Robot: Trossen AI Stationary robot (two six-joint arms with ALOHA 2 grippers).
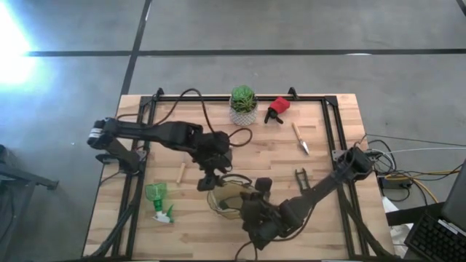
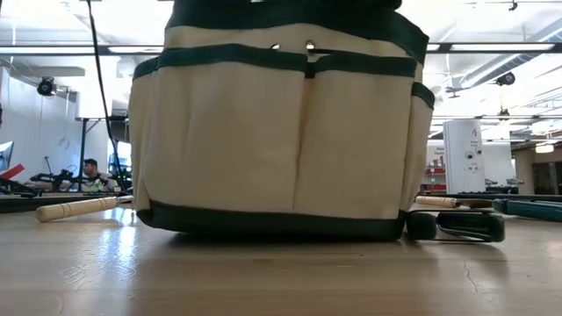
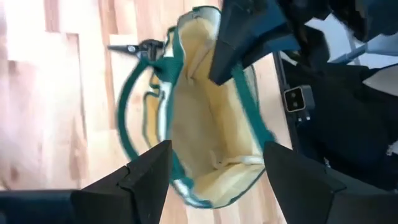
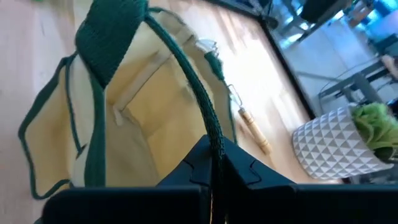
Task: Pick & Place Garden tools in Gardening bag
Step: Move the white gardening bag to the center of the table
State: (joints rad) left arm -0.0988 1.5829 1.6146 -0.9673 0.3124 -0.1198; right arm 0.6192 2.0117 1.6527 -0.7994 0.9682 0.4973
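The cream-and-olive gardening bag (image 1: 227, 198) stands on its base near the table's front middle; it fills the low view (image 2: 281, 132). My right gripper (image 1: 253, 195) is at the bag's right side, shut on its dark green handle. My left gripper (image 1: 210, 175) hovers just above the bag's far-left rim, open and empty; its wrist view looks down into the bag's mouth (image 3: 211, 124). A green spray bottle (image 1: 157, 201) lies left of the bag, with a wooden dibber (image 1: 180, 173) behind it. A pruner (image 1: 301, 176), a trowel (image 1: 301, 138) and a red-and-black sprayer piece (image 1: 277, 109) lie further right and back. My right gripper pinches the bag's dark green handle strap (image 4: 211, 134) between its two shut fingers (image 4: 249, 171). The strap arches up from the fingers over the bag's mouth (image 4: 112, 37). The bag stays upright with its base on the table (image 2: 281, 230).
A green potted plant in a white pot (image 1: 243, 105) stands at the back middle. A black frame rail (image 1: 331, 131) runs around the work area. A wooden-handled tool (image 4: 252, 127) lies right beside the bag. Cables (image 1: 196, 102) trail at the back left.
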